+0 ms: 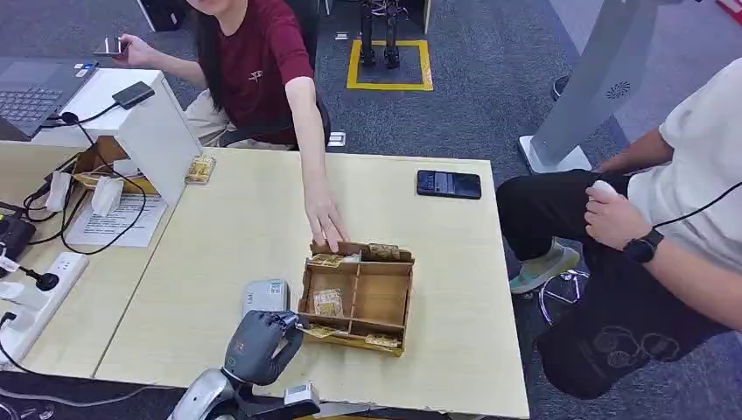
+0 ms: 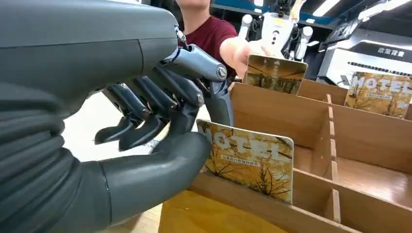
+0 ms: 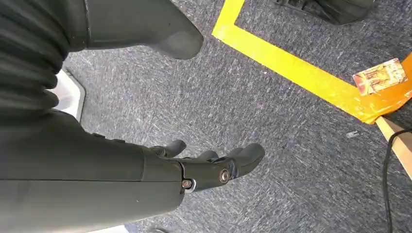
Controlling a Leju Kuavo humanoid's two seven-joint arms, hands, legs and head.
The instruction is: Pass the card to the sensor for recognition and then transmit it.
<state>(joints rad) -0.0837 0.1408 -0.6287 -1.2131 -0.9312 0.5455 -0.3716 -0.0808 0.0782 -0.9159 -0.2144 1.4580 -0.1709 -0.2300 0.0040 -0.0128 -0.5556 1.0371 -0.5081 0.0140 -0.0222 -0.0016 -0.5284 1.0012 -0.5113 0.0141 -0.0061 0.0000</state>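
One hotel card (image 2: pixel 252 162) is pinched between the thumb and fingers (image 2: pixel 160 104) of the left robot hand (image 1: pixel 261 337) at the near-left corner of a wooden divided box (image 1: pixel 383 297) on the counter (image 1: pixel 236 227). Just beside the robot hand lies a small grey sensor (image 1: pixel 265 295). Beyond it, a person's hand (image 1: pixel 327 229) touches the box's far edge. The right robot hand (image 3: pixel 209 162) hangs over carpeted floor (image 3: pixel 272 121), fingers loosely apart, holding nothing.
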